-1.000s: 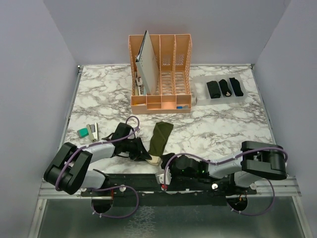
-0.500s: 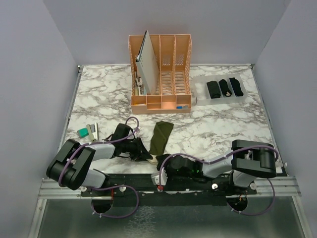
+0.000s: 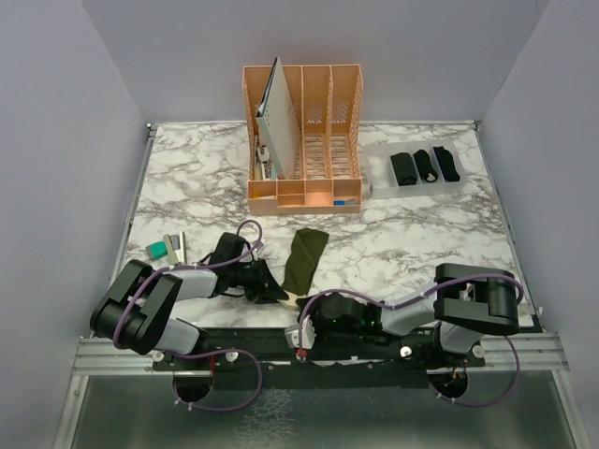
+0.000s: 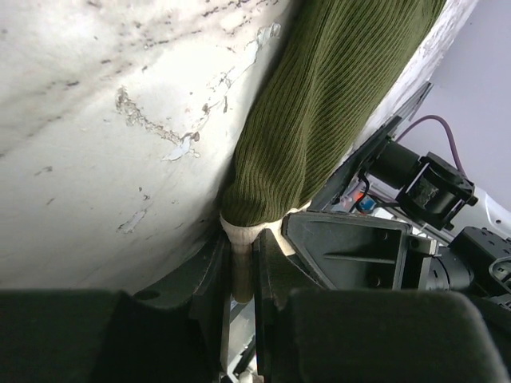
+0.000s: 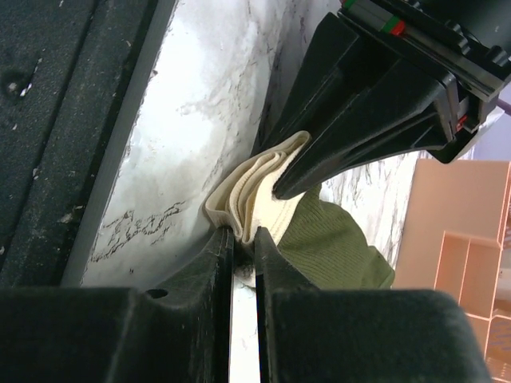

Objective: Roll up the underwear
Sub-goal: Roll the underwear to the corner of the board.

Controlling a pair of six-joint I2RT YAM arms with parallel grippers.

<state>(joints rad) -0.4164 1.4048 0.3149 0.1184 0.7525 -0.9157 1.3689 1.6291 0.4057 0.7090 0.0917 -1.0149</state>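
The olive-green underwear [image 3: 305,259] lies as a long folded strip on the marble table near the front edge. Its cream waistband [image 4: 242,234] is at the near end. My left gripper [image 3: 278,294] is shut on the waistband's left corner; the pinch shows in the left wrist view [image 4: 242,257]. My right gripper [image 3: 301,316] is shut on the folded cream waistband [image 5: 254,194] from the near side, with green cloth [image 5: 329,249] beyond it. The left gripper's finger [image 5: 351,136] presses on the same waistband. Three black rolled underwear [image 3: 424,166] lie in a clear tray [image 3: 378,170] at the back right.
A peach desk organizer [image 3: 318,192] with a grey board in it stands at the back centre. A small teal block [image 3: 156,250] and a white item [image 3: 175,247] lie at the left. The table's front rail [image 3: 243,341] runs just in front of both grippers.
The right arm's elbow has shifted left and its gripper has edged closer in on the waistband. The left gripper has stayed shut on the waistband. The cloth has barely moved.
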